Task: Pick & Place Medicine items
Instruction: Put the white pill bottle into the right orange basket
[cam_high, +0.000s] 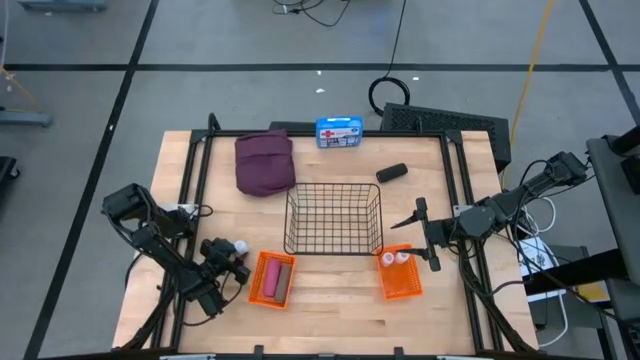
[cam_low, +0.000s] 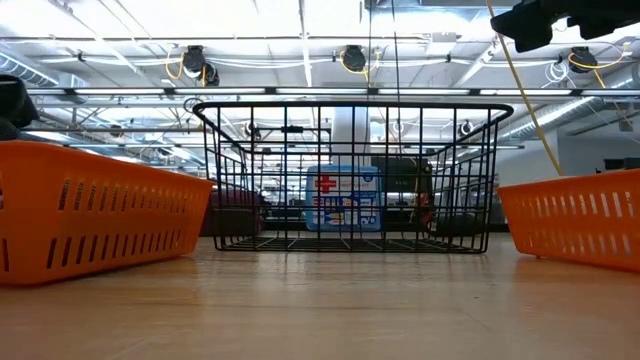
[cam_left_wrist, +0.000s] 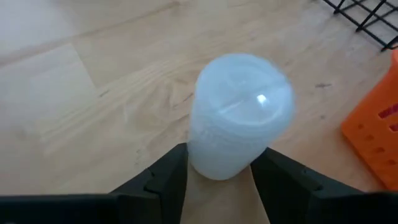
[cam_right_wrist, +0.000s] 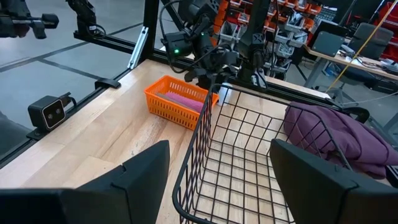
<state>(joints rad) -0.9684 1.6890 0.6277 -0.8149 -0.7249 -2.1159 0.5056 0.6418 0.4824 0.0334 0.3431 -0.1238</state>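
A small white round bottle (cam_left_wrist: 239, 115) sits between the fingers of my left gripper (cam_high: 232, 258) at the table's near left, beside the left orange basket (cam_high: 258, 285). That basket holds a pink cylinder (cam_high: 283, 280). Two white bottles (cam_high: 394, 258) stand in the right orange basket (cam_high: 400, 285). The maroon pouch (cam_high: 265, 162) and the dark-grey oblong piece (cam_high: 391, 172) lie on the table beyond the wire basket (cam_high: 333, 218). My right gripper (cam_high: 412, 238) hangs open above the table at the wire basket's right side, with nothing between its fingers. My left gripper pinches the white bottle by the lower part of its body (cam_left_wrist: 214, 165), one finger (cam_left_wrist: 165, 180) on each side. The fingers slant down at it from the table's left. The bottle's cap (cam_left_wrist: 245, 93) faces up toward the wrist; its bottom shows between the fingers.
A blue first-aid box (cam_high: 339, 131) stands at the table's far edge, behind the wire basket. Black rails (cam_high: 190, 190) run along the table's left and right sides. Bare wood lies between the two orange baskets, near the front edge.
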